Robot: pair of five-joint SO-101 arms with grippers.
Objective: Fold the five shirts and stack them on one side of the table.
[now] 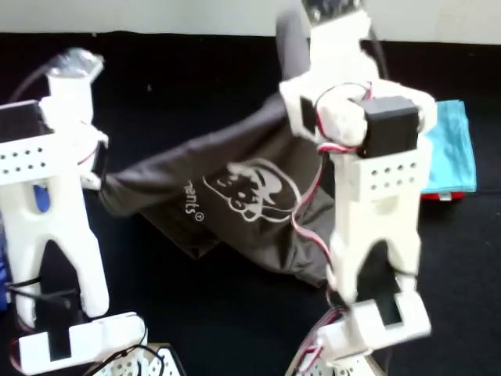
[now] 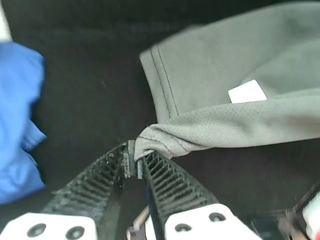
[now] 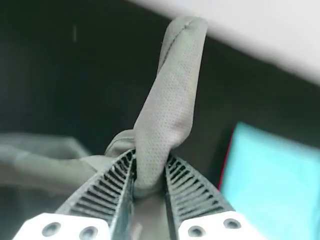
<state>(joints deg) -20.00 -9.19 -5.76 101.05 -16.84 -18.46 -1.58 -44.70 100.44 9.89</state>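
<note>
A dark grey shirt (image 1: 235, 196) with a white print hangs stretched between the two arms above the black table (image 1: 180, 313). My left gripper (image 2: 134, 162) is shut on a bunched edge of the grey shirt (image 2: 225, 100), near a hem and a white label. My right gripper (image 3: 149, 172) is shut on another gathered fold of the grey shirt (image 3: 170, 100), which stands up from between its fingers. In the high view the left arm (image 1: 55, 188) holds the shirt's left corner and the right arm (image 1: 368, 157) holds its upper right part.
A folded turquoise shirt (image 1: 454, 153) lies on a red one (image 1: 443, 195) at the table's right side; the turquoise shirt (image 3: 270, 175) also sits beyond the right gripper. A blue shirt (image 2: 17, 125) lies crumpled at the left edge.
</note>
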